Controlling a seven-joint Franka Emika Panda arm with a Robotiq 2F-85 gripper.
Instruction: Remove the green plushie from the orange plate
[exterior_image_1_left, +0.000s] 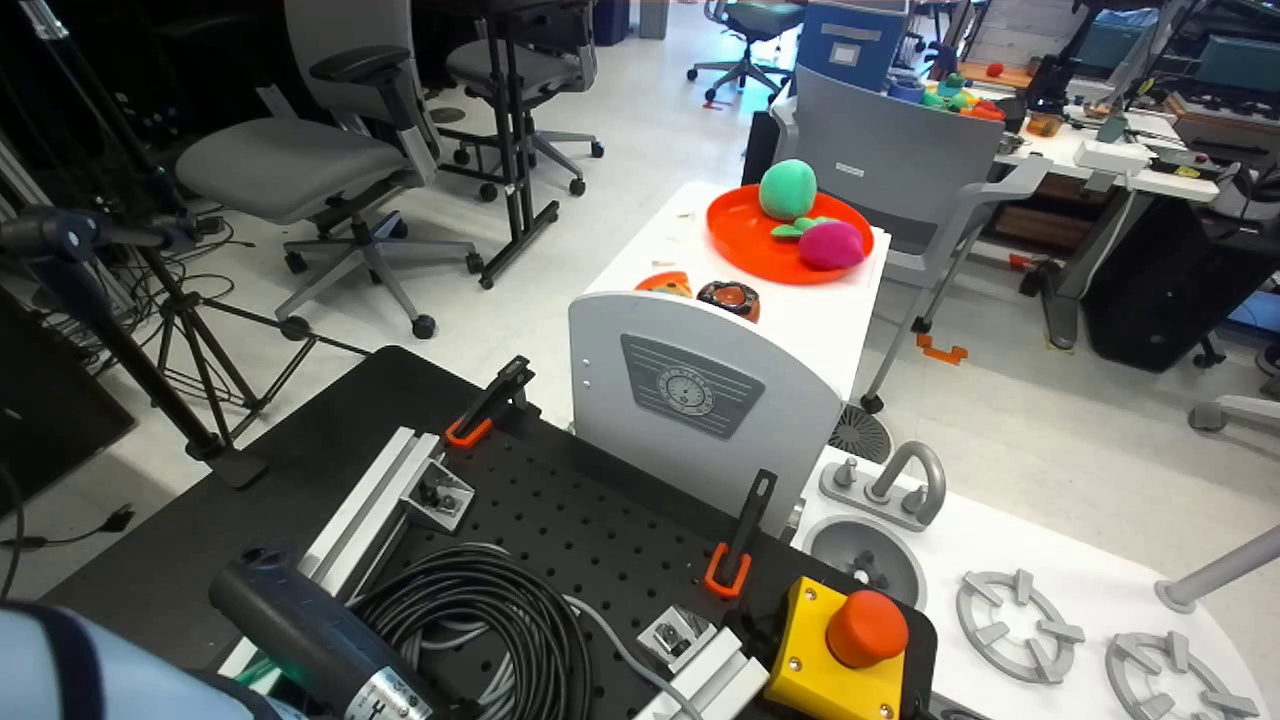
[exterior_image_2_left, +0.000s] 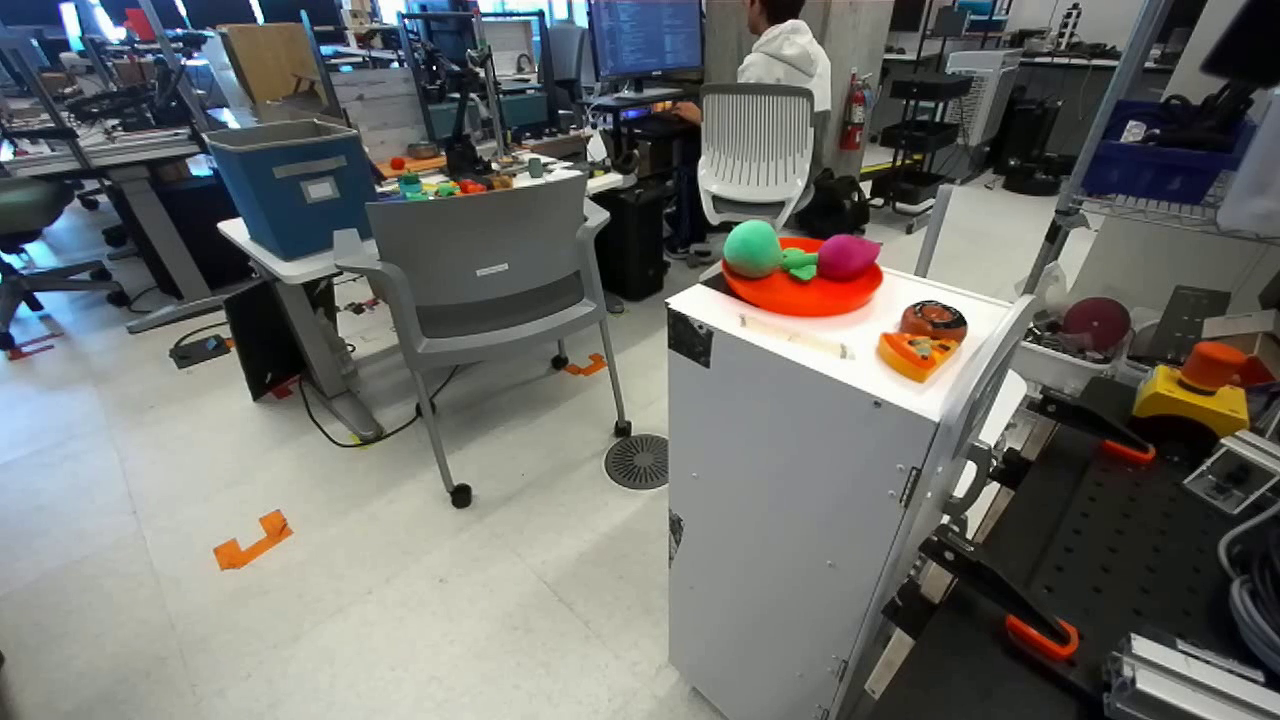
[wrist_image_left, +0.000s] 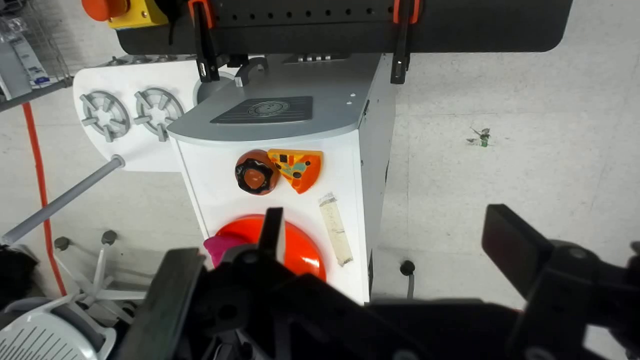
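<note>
On the bright orange plate (exterior_image_1_left: 735, 225) rests the green plushie (exterior_image_1_left: 787, 190), a round soft ball; both exterior views show the plushie (exterior_image_2_left: 752, 248) lying in the plate (exterior_image_2_left: 800, 298). A magenta toy (exterior_image_2_left: 848, 256) with green leaves shares the plate. In the wrist view my gripper (wrist_image_left: 386, 220) stands wide open, nothing between its fingers. Its left finger (wrist_image_left: 271, 227) crosses in front of the plate (wrist_image_left: 304, 250), while the right one is seen over the floor. The plushie is hidden in the wrist view, behind the gripper's body. Neither exterior view shows the gripper.
The plate stands on a white cabinet top (exterior_image_2_left: 780, 335). A toy pizza slice (wrist_image_left: 300, 170) and a toy doughnut (wrist_image_left: 256, 172) lie near the upright grey panel (exterior_image_1_left: 690, 390). Clamps (exterior_image_1_left: 740, 530) hold the black table's edge. A grey chair (exterior_image_2_left: 480, 270) stands close by.
</note>
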